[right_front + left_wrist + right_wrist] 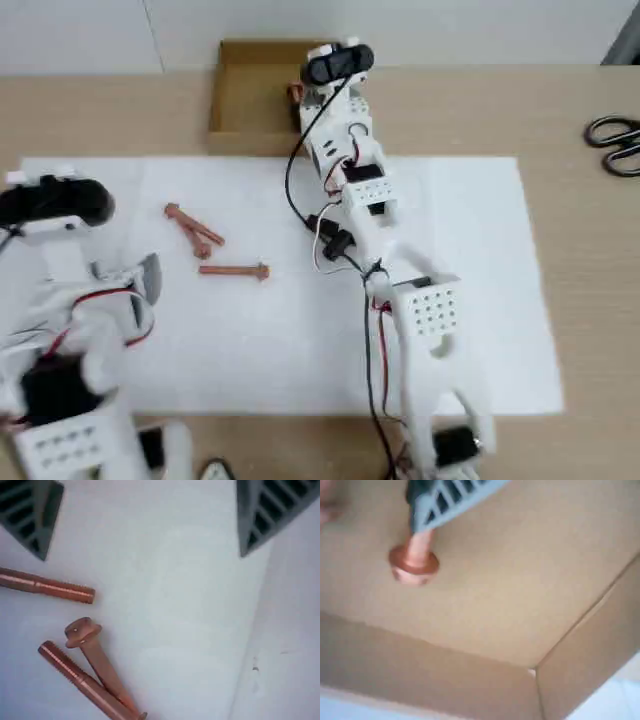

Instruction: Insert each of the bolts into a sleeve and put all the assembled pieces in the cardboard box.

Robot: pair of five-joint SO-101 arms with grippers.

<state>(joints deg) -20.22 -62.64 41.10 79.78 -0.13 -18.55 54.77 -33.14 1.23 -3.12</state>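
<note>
Three copper pieces lie on the white mat (460, 250): a crossed pair (193, 230) and a single one (233, 270). The left wrist view looks down on them, the single threaded piece (47, 586) and the crossed pair (95, 680), one with a flanged head. My left gripper (141, 554) hangs open above the mat beside them, holding nothing; in the high view the left gripper (150, 272) is at the mat's left side. My right gripper (422, 527) is shut on a copper bolt (413, 562), head down, inside the cardboard box (485, 605). The high view shows the right gripper (297, 95) over the box (245, 100).
A pair of scissors (612, 143) lies on the wooden table at the far right. The right arm stretches across the mat's middle to the box at the back. The mat's right half is bare but for the black sleeves beside the right arm.
</note>
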